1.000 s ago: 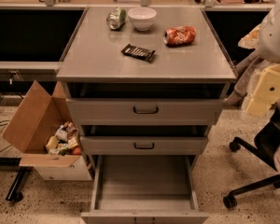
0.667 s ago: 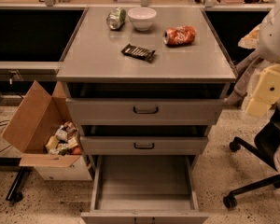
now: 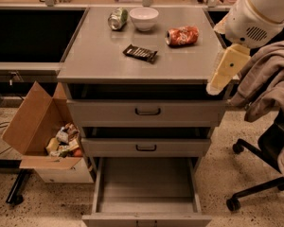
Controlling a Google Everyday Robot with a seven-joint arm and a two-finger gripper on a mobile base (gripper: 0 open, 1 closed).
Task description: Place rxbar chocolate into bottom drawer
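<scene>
Lying flat on the grey metal worktop (image 3: 94,56) of the cabinet, the small black-wrapped rxbar chocolate (image 3: 140,53) sits near the middle, slightly angled, touching nothing else. Far behind it to the left, a green can (image 3: 118,18) lies on its side just beside a white bowl (image 3: 144,18). A crushed orange can (image 3: 182,36) lies to the right of the bar, apart from it.

At the right near corner of the worktop hangs the pale yellow pincer (image 3: 226,70), below the robot's white rounded arm (image 3: 260,8), pointing downwards. It is well apart from the bar and holds nothing; whether it is apart or together I cannot tell.

Below the worktop are two shallow grey drawers with black handles, the top drawer (image 3: 146,111) and the middle drawer (image 3: 146,147), each with a dark gap above its front. The deep grey bottom drawer (image 3: 146,183) is pulled out towards the near side, its plain inside showing.

Left of the cabinet, an open cardboard box (image 3: 31,122) on the speckled floor holds mixed packets. On the right stands a black wheeled office chair (image 3: 260,174) with a grey-brown cloth (image 3: 270,79) draped over it.
</scene>
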